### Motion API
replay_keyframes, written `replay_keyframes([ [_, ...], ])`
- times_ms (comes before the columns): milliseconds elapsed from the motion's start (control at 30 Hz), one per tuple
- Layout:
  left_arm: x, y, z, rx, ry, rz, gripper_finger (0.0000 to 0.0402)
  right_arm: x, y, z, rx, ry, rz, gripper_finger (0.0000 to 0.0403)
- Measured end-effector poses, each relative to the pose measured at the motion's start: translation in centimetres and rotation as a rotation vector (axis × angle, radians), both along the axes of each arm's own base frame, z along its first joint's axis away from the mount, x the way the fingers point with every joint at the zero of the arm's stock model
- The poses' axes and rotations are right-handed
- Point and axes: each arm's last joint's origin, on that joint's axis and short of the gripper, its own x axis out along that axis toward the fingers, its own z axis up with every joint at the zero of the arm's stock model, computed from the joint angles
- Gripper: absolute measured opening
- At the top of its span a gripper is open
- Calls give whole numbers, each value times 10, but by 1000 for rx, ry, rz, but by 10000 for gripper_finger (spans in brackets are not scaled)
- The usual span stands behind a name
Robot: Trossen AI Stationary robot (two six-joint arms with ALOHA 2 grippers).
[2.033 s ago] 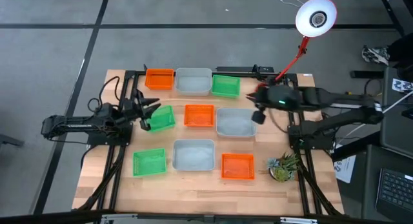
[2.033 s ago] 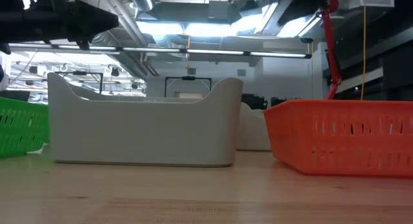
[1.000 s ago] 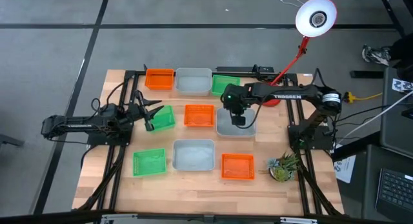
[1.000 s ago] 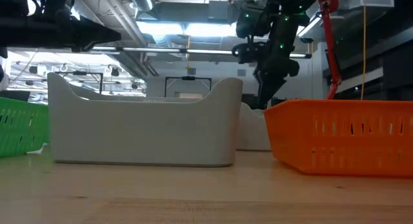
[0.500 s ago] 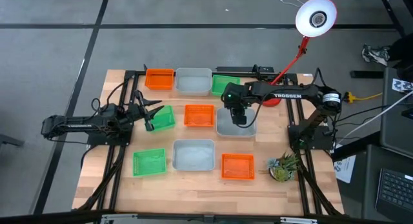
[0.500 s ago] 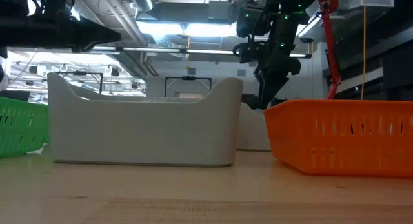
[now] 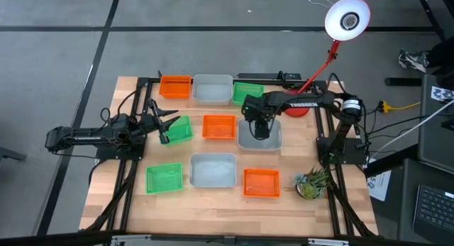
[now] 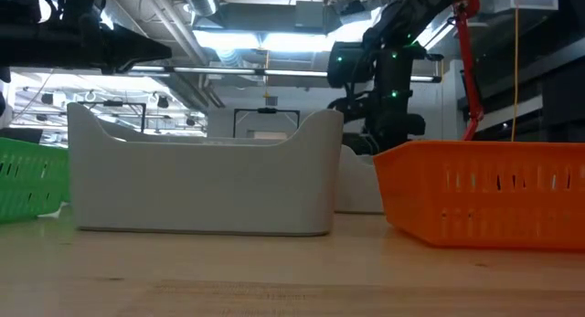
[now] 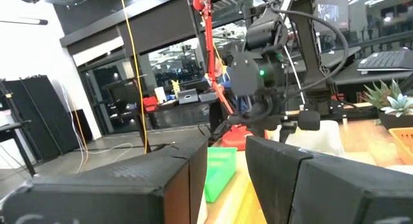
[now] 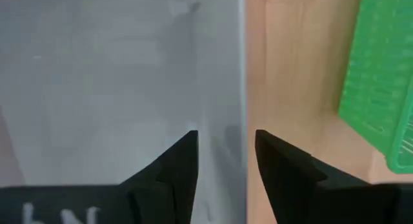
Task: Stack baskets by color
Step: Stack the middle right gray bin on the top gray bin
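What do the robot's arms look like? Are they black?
Yes, both are black. The right arm has white lettering along it and small green lights near its tool, which ends in two pointed dark fingers. Black cables trail from the left arm.

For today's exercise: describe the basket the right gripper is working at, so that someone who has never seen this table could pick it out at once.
On the wooden table, find the middle row of baskets. The grey-white basket at that row's right end, just right of the orange basket, is the one. It alone has the right gripper over it, open fingers straddling its far wall.
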Motion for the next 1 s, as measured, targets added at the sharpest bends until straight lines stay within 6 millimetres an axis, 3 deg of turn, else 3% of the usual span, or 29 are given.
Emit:
replay_keyframes([
  [100, 0, 0, 0, 0, 0, 0, 100, -2, 1, 0, 5, 19, 4, 119],
  [267, 0, 0, 0, -1, 0, 3, 100, -4, 2, 3, 15, 28, 5, 15],
  [433, 0, 0, 0, -2, -1, 9, 100, -3, 9, 17, 31, 88, 18, 5],
  [533, 0, 0, 0, -2, 0, 9, 100, 2, 14, 43, 23, 95, 37, 3],
  [733, 0, 0, 0, 5, 3, 13, 100, 18, 17, 126, -97, -75, 114, 2],
  [1000, 0, 0, 0, 5, 3, 15, 100, 41, -15, 228, -420, -598, 230, 1],
])
